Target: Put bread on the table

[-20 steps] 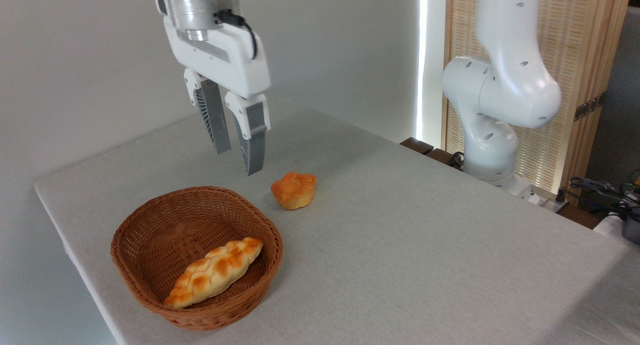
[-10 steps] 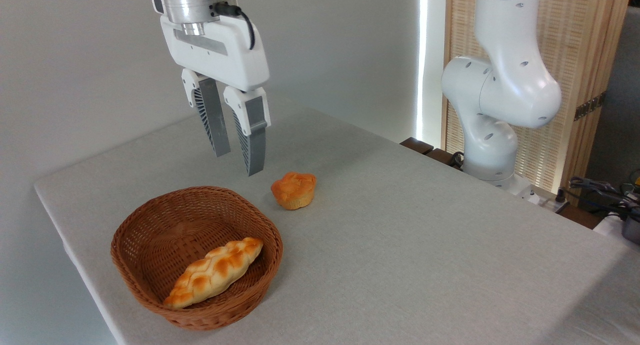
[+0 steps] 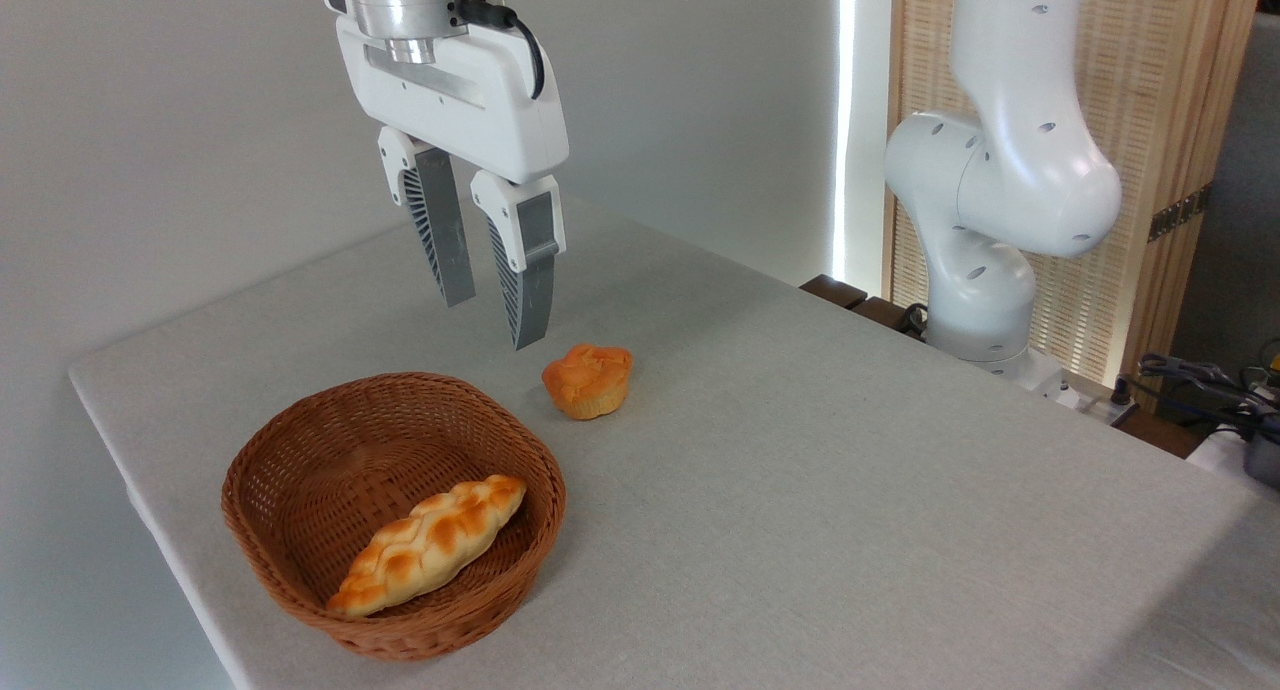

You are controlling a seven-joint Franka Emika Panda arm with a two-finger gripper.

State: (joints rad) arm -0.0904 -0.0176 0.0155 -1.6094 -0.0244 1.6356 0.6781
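Camera view: bread [image 3: 588,380] sits on the table [image 3: 850,490], just beside the wicker basket [image 3: 300,580] holding a braided loaf [image 3: 428,542]. Gripper [image 3: 495,320] hangs above, fingers parted, empty. Bun looks light, soft, crushable; best pinched gently across its sides.

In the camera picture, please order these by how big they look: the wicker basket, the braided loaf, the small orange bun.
1. Wicker basket, clearly the largest.
2. Braided loaf, lying inside the basket.
3. Small orange bun, on the table; it sits farther from the camera, but looks smaller anyway.
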